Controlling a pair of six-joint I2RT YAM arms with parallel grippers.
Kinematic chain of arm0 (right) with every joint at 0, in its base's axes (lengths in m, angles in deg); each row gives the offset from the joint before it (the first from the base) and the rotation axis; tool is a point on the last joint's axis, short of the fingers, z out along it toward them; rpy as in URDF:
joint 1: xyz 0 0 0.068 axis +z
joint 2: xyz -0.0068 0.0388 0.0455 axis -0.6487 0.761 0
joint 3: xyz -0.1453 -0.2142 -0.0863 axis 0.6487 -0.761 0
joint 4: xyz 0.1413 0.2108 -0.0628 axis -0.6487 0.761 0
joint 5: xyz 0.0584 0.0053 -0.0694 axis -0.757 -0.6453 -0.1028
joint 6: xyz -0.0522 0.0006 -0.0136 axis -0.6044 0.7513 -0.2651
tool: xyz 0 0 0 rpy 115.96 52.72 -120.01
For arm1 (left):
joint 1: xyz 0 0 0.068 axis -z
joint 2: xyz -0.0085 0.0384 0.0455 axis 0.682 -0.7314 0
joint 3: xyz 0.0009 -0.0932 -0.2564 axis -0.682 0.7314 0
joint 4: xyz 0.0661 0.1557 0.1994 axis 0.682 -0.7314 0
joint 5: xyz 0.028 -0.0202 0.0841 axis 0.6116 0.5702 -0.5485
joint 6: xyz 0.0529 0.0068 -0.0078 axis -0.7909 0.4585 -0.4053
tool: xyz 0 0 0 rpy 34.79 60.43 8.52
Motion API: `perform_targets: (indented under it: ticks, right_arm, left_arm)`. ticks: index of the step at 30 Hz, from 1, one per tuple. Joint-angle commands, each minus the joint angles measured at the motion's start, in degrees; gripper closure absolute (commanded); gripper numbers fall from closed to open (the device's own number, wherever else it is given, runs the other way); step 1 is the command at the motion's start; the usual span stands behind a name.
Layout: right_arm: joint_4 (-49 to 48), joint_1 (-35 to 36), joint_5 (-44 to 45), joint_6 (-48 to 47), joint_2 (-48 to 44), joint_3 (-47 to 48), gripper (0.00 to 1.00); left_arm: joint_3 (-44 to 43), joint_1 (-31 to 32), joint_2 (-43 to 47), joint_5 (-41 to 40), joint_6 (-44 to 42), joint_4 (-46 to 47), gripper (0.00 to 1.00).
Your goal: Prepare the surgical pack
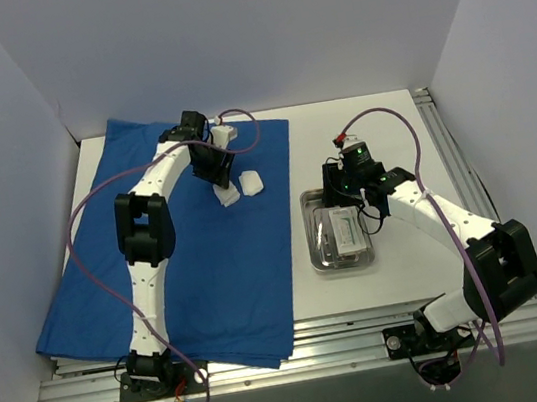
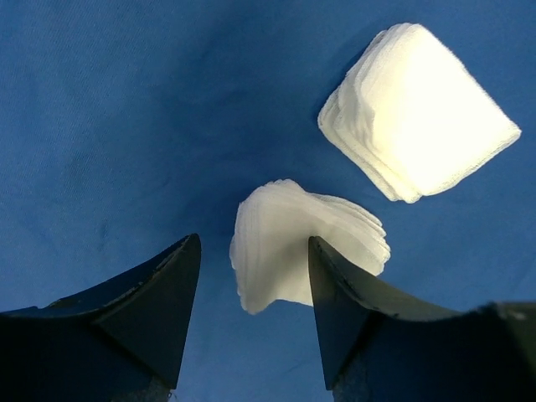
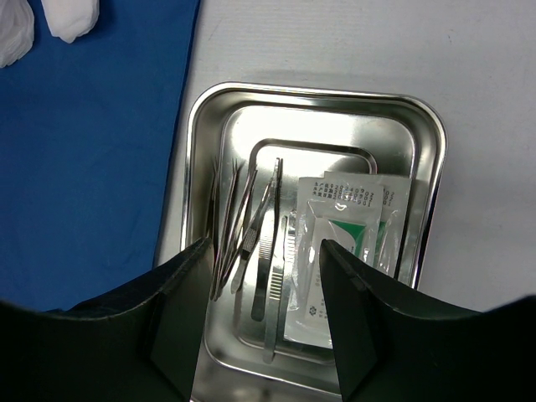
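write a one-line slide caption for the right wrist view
Right gripper open above the steel tray holding thin metal instruments and flat packets, beside the blue cloth.

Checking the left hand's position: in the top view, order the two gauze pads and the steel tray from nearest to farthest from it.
From the left hand:
1. Crumpled gauze pad, right beneath it on the blue cloth.
2. Flat gauze pad, just to its right.
3. Steel tray, off the cloth, farther right.
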Motion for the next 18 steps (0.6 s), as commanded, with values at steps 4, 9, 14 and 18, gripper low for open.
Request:
perform_targets:
  ticks: [4,9,14,18]
  right_arm:
    - [0.73,0.52,0.36,0.54,-0.60,-0.27,0.51]
    - [1.26,0.52,0.36,0.10,-0.33,0.43,0.51]
    - [1.52,0.61,0.45,-0.08,-0.07,1.31,0.51]
    - [1.61,0.61,0.36,-0.08,0.37,1.75,0.51]
  left_arm:
    - [-2.93,-0.08,-0.38,1.89,-0.87,-1.73,0.36]
    - [-4.42,-0.08,-3.81,4.08,-0.96,-3.83,0.39]
    - [-5.74,-0.08,-6.10,4.27,-1.75,-6.82,0.40]
    - [-5.66,0.01,-6.28,5.93,-2.80,-8.50,0.52]
